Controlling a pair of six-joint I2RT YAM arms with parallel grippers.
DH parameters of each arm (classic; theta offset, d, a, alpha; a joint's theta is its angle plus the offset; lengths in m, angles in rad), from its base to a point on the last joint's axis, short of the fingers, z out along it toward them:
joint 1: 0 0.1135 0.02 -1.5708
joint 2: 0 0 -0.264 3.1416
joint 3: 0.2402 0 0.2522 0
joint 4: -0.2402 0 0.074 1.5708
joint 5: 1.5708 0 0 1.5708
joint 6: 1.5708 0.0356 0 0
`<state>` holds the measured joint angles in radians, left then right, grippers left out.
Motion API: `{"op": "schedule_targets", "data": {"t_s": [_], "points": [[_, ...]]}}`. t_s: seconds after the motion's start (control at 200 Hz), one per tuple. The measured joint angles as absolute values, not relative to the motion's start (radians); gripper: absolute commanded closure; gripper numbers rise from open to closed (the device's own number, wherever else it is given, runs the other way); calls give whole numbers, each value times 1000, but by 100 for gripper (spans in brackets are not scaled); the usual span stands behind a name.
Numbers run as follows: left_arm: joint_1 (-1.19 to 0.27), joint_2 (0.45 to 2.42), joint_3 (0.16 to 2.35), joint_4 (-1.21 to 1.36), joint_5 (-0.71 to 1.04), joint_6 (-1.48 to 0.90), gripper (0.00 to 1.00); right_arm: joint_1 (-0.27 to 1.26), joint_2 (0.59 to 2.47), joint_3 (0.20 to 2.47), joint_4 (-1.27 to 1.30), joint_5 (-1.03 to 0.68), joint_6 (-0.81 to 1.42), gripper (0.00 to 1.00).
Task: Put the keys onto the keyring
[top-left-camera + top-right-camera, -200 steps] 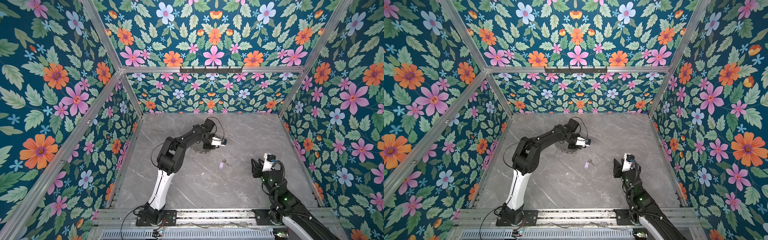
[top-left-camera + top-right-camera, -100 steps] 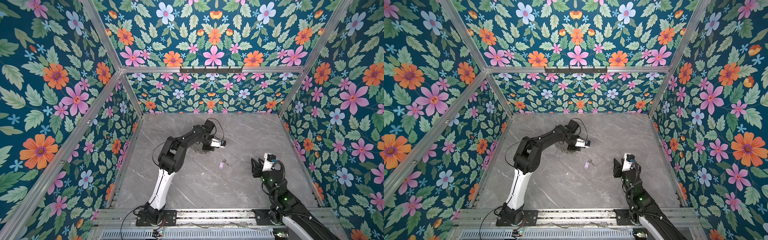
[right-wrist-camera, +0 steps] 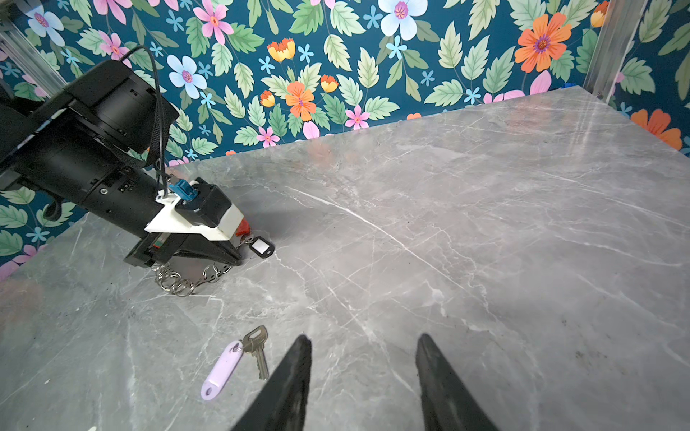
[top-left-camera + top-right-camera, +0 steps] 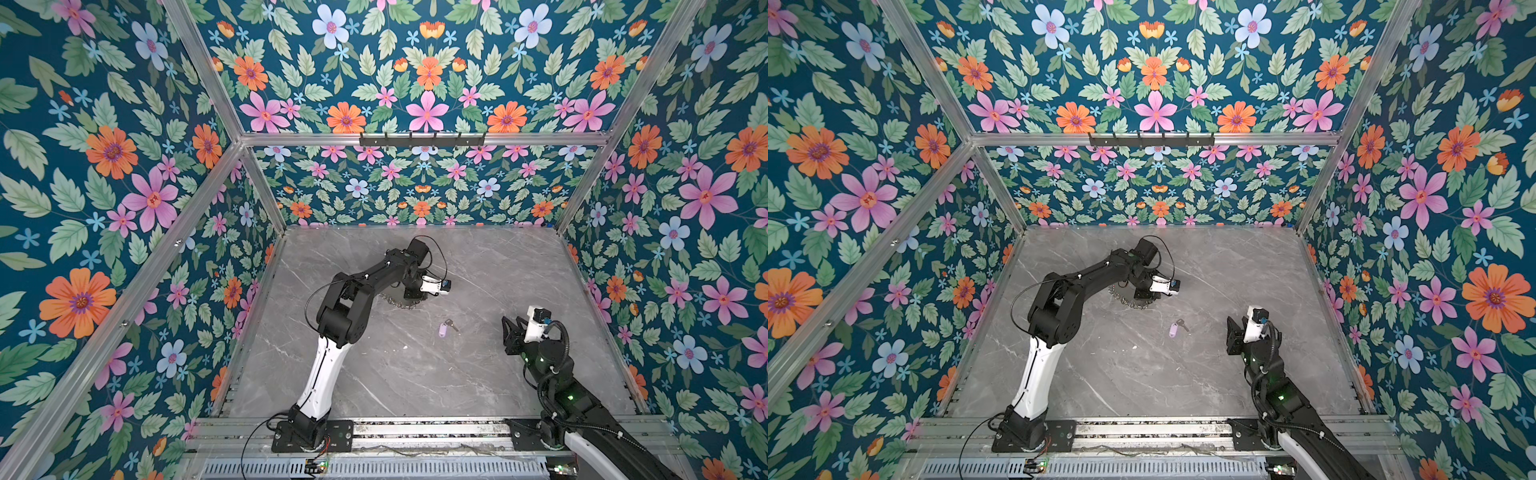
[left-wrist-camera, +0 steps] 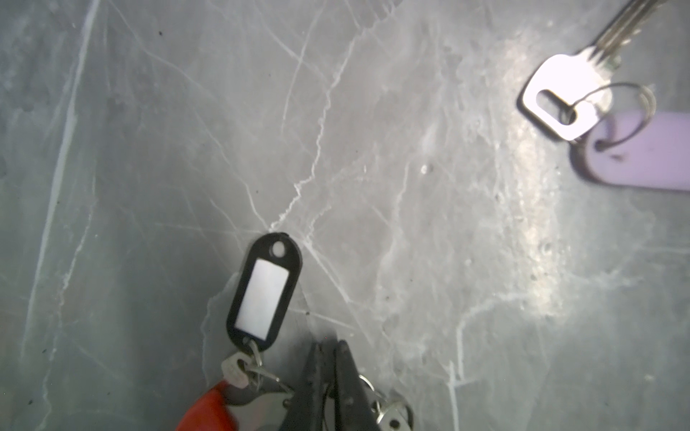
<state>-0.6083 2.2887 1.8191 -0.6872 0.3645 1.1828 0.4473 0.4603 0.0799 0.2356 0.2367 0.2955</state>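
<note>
Left gripper: we are seeing the left gripper (image 5: 330, 345) pointing tip-down at the table (image 4: 498, 270), its fingers (image 5: 349, 367) nearly together and pinching the keyring's loop.
Keyring: the keyring (image 3: 179, 283) is lying mid-table toward the far side, its red section and its silver rings sitting on opposite sides of those fingers.
Black-tagged key: the black-tagged key (image 5: 235, 369) is resting against the keyring's end beside the red section; we cannot tell whether it is threaded on.
Lilac-tagged key: the lilac-tagged key (image 3: 255, 347) is lying loose between both grippers, touching neither.
Right gripper: the right gripper (image 3: 364, 337) is hovering near-right, fingers spread apart, gripping nothing.
</note>
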Motion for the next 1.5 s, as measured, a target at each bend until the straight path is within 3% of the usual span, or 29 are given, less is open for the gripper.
{"op": "schedule_targets", "data": {"t_s": [0.25, 0.46, 0.63, 1.056, 1.501], "points": [[-588, 2208, 1791, -642, 412, 1069, 78, 448, 464, 80, 237, 237, 295, 53], [-535, 2091, 1685, -508, 520, 833, 65, 448, 464, 80, 237, 237, 295, 53], [-516, 2104, 1685, -506, 511, 623, 71, 448, 464, 80, 237, 237, 295, 53], [-502, 2175, 1657, -503, 519, 313, 73, 448, 468, 81, 237, 237, 295, 53], [-506, 2199, 1628, -501, 535, 228, 74, 448, 469, 81, 237, 237, 295, 53]]}}
